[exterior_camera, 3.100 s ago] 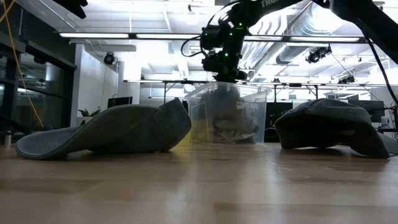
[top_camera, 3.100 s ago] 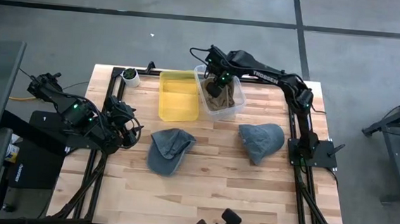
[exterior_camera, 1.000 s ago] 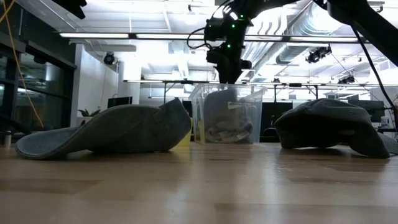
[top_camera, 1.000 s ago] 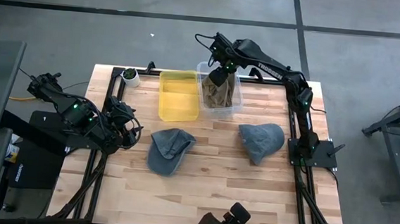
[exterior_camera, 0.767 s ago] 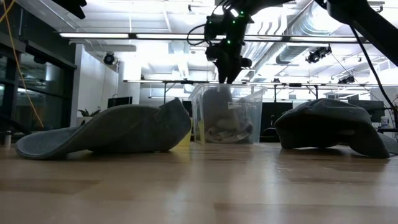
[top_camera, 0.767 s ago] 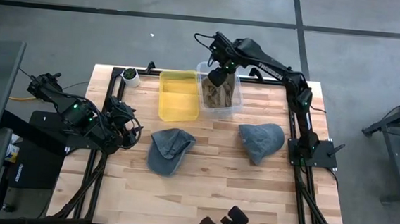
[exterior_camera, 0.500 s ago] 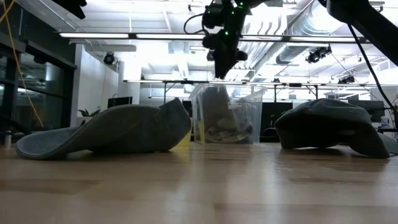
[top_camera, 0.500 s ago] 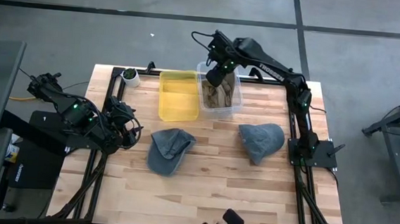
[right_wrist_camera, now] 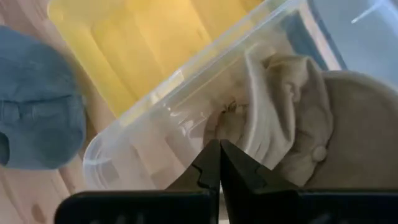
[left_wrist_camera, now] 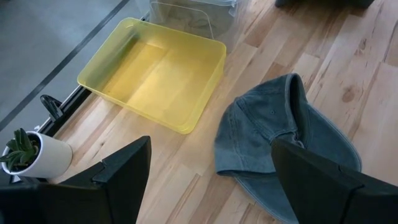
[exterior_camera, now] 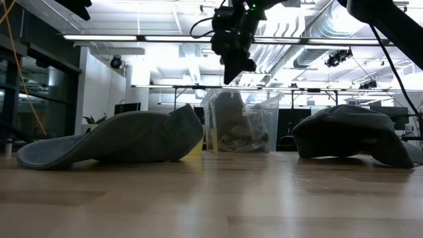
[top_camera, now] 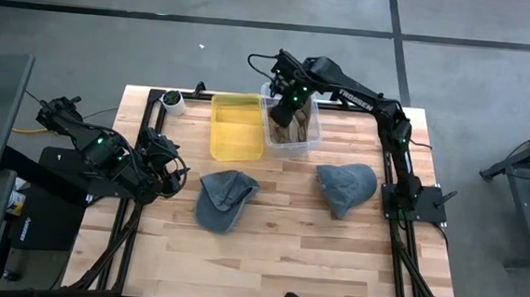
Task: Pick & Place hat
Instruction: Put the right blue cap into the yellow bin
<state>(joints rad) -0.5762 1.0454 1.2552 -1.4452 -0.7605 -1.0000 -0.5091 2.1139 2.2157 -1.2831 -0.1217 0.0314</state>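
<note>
A tan hat [top_camera: 291, 124] lies bunched in the clear bin [top_camera: 315, 133], partly propped against the bin's wall [right_wrist_camera: 298, 124]. My right gripper [top_camera: 284, 103] hangs shut just above that bin [exterior_camera: 229, 79], touching nothing [right_wrist_camera: 219, 155]. Two blue denim hats rest on the wood, one left of centre [top_camera: 224, 198] and one on the right [top_camera: 346, 187]. My left gripper [left_wrist_camera: 208, 186] waits open at the table's left edge, facing the left blue hat [left_wrist_camera: 286, 137].
An empty yellow bin [top_camera: 236, 128] sits against the clear bin's left side. A small potted plant [top_camera: 171, 100] stands at the far left corner. Bare wood stretches along the near half of the table [top_camera: 276, 262].
My right gripper has risen out of the clear bin and shifted a little toward the table's left. The tan hat has stayed in the bin.
</note>
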